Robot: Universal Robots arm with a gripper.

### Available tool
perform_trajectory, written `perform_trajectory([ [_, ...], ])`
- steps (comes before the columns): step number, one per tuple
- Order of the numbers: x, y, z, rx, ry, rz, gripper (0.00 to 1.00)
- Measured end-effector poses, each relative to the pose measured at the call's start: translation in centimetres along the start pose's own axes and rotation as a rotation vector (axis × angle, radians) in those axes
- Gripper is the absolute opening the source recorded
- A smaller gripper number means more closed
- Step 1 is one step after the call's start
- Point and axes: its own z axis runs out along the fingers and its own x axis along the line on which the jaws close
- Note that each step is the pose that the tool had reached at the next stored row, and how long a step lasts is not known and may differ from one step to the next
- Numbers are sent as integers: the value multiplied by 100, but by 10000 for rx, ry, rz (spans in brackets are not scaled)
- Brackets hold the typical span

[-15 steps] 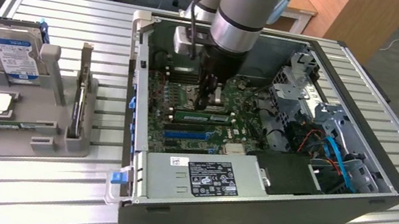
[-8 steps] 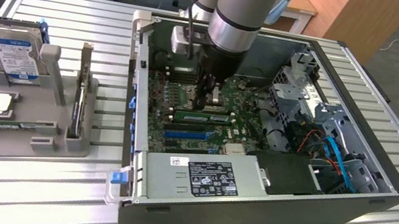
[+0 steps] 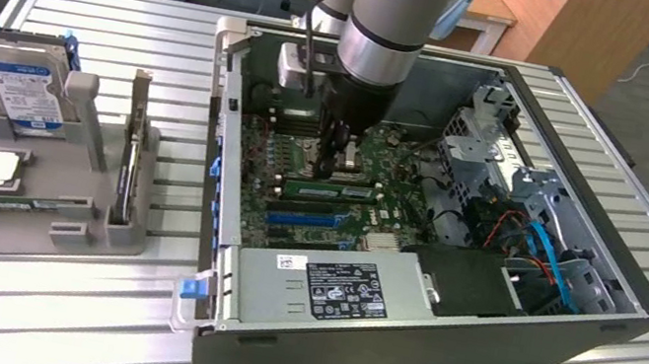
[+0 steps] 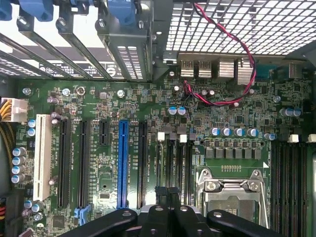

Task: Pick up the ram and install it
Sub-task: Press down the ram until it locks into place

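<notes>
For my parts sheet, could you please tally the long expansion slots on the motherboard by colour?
White slot: 1
Blue slot: 1
Black slots: 3
Total: 5

The support surface is a slatted metal table with parallel ribs running across its top. Two items rest directly on it — an open computer case and a grey parts holder. The case lies on its side with its interior facing up. The holder stands just beside the case, on the exterior view's left of it — apart, not touching
</notes>
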Motion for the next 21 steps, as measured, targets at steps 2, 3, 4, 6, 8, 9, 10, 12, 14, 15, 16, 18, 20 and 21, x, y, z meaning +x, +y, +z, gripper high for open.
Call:
perform_trajectory([
  [2, 0, 0, 1, 0, -1, 0, 11],
  [3, 5, 0, 2, 2, -4, 0, 11],
  [4, 13, 0, 2, 2, -3, 1, 11],
  [6, 20, 0, 1, 1, -2, 1, 11],
  [8, 20, 0, 1, 1, -2, 0, 11],
  [9, 20, 0, 1, 1, -2, 0, 11],
  [10, 21, 0, 2, 1, -1, 0, 11],
  [12, 21, 0, 11, 1, -2, 0, 11],
  [14, 21, 0, 11, 0, 0, 0, 11],
  [15, 21, 0, 11, 0, 0, 0, 11],
  [16, 21, -1, 12, 1, -2, 0, 11],
  [18, 20, -1, 18, 3, -5, -1, 11],
  [20, 21, -1, 27, 1, -2, 0, 11],
  [21, 21, -1, 26, 0, -1, 0, 11],
])
